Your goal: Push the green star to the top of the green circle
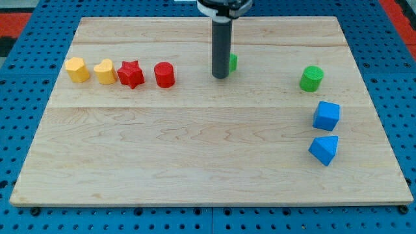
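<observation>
Camera view:
- The worktop (208, 162) is a pale wooden board lying on a blue pegboard (19, 97).
- My rod (221, 45) comes down from the view's top centre; my tip (220, 77) rests on the board in its upper middle.
- No claw shows: the arm ends in the bare rod, so there is nothing to be released or clenched.
- The green star (233, 62) is mostly hidden behind the rod; only a green sliver shows at the rod's right side, just above my tip. Its shape cannot be made out here.
- The green circle (311, 78) stands well apart to the view's right, a little lower than the star.
- Below the circle sits a blue cube (326, 116), and below that a blue wedge-like block (324, 149), the two near each other at the right edge.
- At the view's left runs a row of four: a yellow block (77, 69), a yellow heart (104, 71), a red star (130, 74) touching the heart, and a red cylinder (164, 75) just beside it.
</observation>
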Robot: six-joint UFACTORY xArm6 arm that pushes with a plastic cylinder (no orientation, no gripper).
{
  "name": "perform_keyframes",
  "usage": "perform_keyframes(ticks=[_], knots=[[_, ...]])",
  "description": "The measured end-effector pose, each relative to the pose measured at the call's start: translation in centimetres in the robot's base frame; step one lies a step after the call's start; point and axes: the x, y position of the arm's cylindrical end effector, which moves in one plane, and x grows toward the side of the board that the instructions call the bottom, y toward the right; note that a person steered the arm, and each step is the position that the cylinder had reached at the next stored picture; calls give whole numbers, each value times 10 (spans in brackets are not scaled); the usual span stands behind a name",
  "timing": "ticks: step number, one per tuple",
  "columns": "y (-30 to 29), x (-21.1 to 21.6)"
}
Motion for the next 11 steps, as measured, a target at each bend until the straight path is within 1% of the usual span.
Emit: perform_keyframes(ticks=[1,2,3,4,7,8,11], knots=[[-11,-35],[-47,-60],[-28,-67],[-10,-55],[51,-41],[86,-32],[149,-31]])
